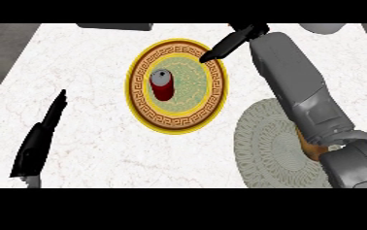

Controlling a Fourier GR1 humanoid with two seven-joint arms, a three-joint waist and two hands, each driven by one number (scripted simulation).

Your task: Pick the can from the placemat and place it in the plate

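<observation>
Head view, can (163, 86) on plate (216, 94), axis up-down, lid up-frame, R hand (226, 44) straight-fingered, empty

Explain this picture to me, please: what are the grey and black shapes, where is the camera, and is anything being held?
You are looking through the robot's own head camera, aimed steeply down at a white marbled counter. The thick grey shape on the right is its right forearm, which ends in a black right hand. That hand's straight fingers point at the far rim of a yellow patterned plate. The black shape at the lower left is the left hand, which is open and resting. A red can sits in the plate. A round grey placemat lies at the lower right, partly under the arm. Neither hand holds anything.
</observation>
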